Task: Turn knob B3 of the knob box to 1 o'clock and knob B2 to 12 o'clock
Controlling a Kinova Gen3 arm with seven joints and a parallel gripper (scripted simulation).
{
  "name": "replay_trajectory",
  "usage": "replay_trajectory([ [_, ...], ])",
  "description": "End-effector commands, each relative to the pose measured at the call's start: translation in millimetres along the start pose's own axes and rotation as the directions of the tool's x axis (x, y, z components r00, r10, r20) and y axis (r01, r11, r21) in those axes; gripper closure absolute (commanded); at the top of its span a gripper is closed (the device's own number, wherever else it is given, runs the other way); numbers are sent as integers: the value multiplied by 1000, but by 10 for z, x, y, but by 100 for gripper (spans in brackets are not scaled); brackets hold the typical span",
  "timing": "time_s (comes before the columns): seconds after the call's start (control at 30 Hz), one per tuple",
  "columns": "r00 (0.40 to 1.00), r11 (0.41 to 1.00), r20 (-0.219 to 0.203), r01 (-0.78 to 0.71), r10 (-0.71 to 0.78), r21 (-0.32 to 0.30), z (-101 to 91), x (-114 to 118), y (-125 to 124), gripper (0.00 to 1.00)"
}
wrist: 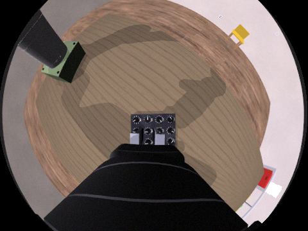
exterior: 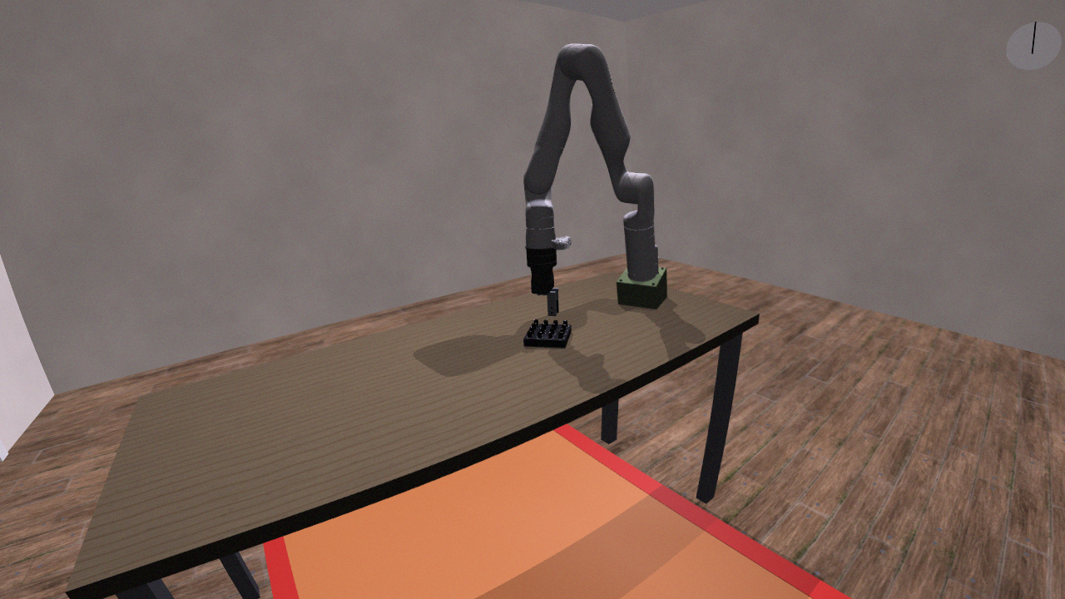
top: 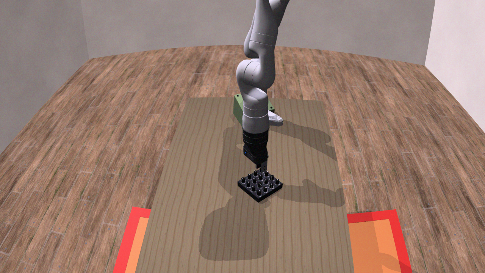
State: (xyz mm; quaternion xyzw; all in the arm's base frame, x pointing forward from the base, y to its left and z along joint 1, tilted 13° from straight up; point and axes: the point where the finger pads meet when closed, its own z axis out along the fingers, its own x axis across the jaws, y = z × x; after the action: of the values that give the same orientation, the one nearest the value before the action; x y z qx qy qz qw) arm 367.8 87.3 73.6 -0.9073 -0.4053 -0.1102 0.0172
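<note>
The black knob box [top: 271,193] [exterior: 546,344] [wrist: 142,126] stands on its feet near the middle of the wooden table [top: 196,162] [exterior: 298,417]. It carries four rows of small black knobs; their white lines and printed names are too small to read. My gripper [top: 262,168] [exterior: 552,306] [wrist: 147,133] points straight down and hangs a little above the box's far rows, clear of the knobs. Its fingers are partly apart and hold nothing. In the wrist view one knob shows in the gap between the two fingertips, below them.
The arm's green base [top: 238,107] [exterior: 640,289] [wrist: 60,66] stands at the table's far end, behind the box. An orange mat with a red border lies on the floor under the table's near end. A small yellow chair [wrist: 240,32] stands far off.
</note>
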Motion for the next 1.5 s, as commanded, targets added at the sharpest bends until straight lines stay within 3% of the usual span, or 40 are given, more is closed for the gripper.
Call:
replay_trajectory([
  [0.0,1000,1000,-1,0,0,-1,-5,5,3,54],
  [0.4,998,998,1,56,-56,2,-8,-10,-15,54],
  [0.63,988,988,4,151,-151,8,-15,-35,-41,54],
  [0.83,943,943,7,331,-331,18,-29,-78,-81,54],
  [1.0,856,856,5,517,-517,27,-48,-114,-109,54],
  [1.13,744,744,1,668,-668,31,-67,-137,-120,54],
  [1.2,744,744,1,668,-668,31,-67,-137,-120,54],
  [1.47,428,428,-9,903,-904,29,-114,-142,-105,54],
])
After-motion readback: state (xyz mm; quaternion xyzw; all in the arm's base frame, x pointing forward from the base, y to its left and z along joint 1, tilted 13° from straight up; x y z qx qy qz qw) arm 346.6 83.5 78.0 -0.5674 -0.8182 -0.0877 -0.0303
